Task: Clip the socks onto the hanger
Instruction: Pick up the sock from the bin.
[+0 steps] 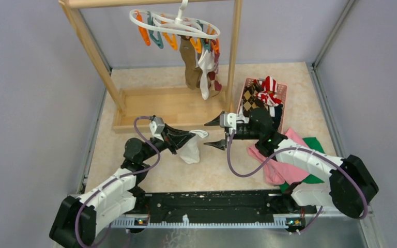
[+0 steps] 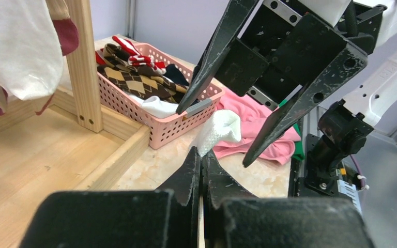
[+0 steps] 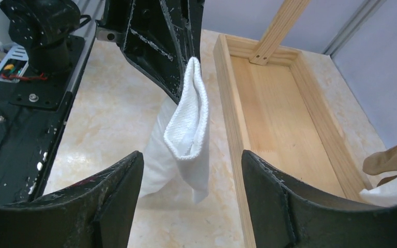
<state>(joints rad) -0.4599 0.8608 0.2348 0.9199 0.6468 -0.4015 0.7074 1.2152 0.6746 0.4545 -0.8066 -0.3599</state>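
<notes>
- Beige marbled table (image 1: 134,165), lilac walls (image 1: 31,77) around.
- Left pincer (image 1: 188,136) clamps a white sock (image 1: 191,151); right pincer (image 1: 213,135) gapes empty at centre.
- Hanger (image 1: 180,19) hook cropped, upper centre.

From where I stand nothing can be read: no lettering, label, brand mark or number shows clearly in any view, only faint lettering on a white arm.

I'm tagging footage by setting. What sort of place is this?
Likely a robotics lab cell staged for laundry: plain lilac walls enclosing a table, a wooden rack holding a clip hanger, and a pink basket of socks.
</notes>
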